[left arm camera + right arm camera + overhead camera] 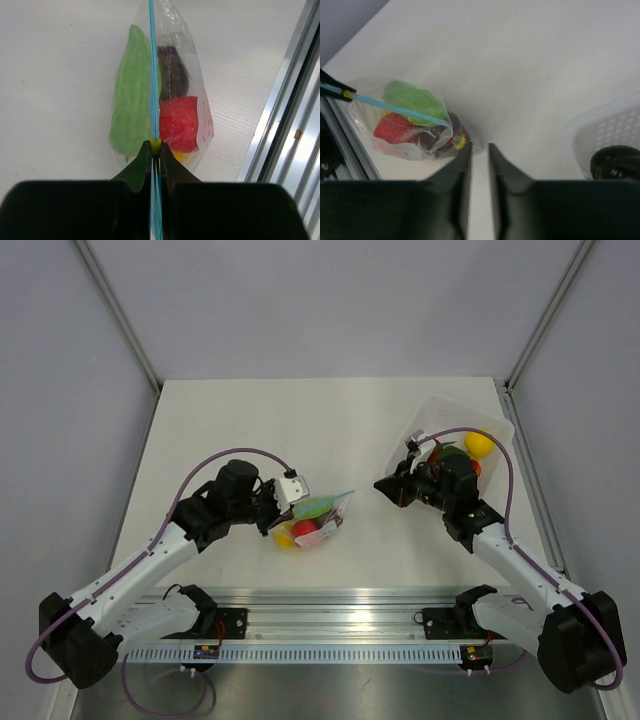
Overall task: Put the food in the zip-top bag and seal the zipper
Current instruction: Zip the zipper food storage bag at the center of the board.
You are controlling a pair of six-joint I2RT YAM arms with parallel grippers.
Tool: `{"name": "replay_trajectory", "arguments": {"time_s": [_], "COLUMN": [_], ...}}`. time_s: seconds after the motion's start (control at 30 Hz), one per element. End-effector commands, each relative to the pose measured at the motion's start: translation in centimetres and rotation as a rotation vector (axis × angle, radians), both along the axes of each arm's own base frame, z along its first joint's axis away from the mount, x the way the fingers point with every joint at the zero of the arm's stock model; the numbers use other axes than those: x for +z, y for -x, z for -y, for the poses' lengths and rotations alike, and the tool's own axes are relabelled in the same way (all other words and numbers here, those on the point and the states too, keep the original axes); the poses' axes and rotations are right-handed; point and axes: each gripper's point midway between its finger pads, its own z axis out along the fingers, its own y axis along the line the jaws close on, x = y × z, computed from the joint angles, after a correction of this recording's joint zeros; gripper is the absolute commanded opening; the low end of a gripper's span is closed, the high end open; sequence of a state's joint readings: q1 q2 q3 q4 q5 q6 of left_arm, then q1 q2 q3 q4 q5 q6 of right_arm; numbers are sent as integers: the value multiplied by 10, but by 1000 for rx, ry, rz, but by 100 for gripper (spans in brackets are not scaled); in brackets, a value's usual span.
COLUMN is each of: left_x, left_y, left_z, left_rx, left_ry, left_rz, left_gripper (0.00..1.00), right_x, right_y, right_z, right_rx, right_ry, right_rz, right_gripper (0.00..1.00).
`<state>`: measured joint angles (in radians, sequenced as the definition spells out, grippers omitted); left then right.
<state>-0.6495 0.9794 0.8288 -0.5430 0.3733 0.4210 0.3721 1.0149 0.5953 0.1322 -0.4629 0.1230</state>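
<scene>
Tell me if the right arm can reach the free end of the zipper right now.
Probably yes. Only bare table lies between the right gripper and the zip-top bag, and the free end of the zipper faces it. The left gripper is shut on the other end, clear of that approach.

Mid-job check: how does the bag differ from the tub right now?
The bag lies near the table's middle, pinched at its blue zipper by the left gripper; nothing grips the tub at the right edge. The bag is floppy, its mouth drawn into one line; the tub is rigid and open-topped. The bag holds a green piece, a red piece and a dark piece; in the tub a yellow piece shows. Both are see-through plastic holding toy food.
</scene>
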Motion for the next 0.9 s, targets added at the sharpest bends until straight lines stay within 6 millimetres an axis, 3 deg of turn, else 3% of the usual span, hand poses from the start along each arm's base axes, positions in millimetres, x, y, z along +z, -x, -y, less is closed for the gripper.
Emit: {"name": "replay_trajectory", "arguments": {"time_s": [0.0, 0.13, 0.3, 0.57, 0.87], "left_x": [9, 4, 7, 7, 7], "left_y": [-8, -8, -9, -8, -6], "left_z": [7, 8, 9, 12, 14], "left_rx": [4, -4, -7, -27, -47], "left_ry": [41, 34, 38, 37, 35], "left_rz": [30, 17, 28, 20, 4], "left_gripper": [0, 0, 0, 0, 0], "right_x": [20, 12, -2, -18, -12], "right_y": [13, 23, 28, 18, 2], "right_z": [-21, -28, -37, -58, -71], "right_rx": [184, 255, 308, 349, 342], "right_ry": [-24, 13, 46, 58, 35], "right_rz": [61, 56, 43, 31, 67], "right_gripper": [36, 60, 62, 63, 64]}}
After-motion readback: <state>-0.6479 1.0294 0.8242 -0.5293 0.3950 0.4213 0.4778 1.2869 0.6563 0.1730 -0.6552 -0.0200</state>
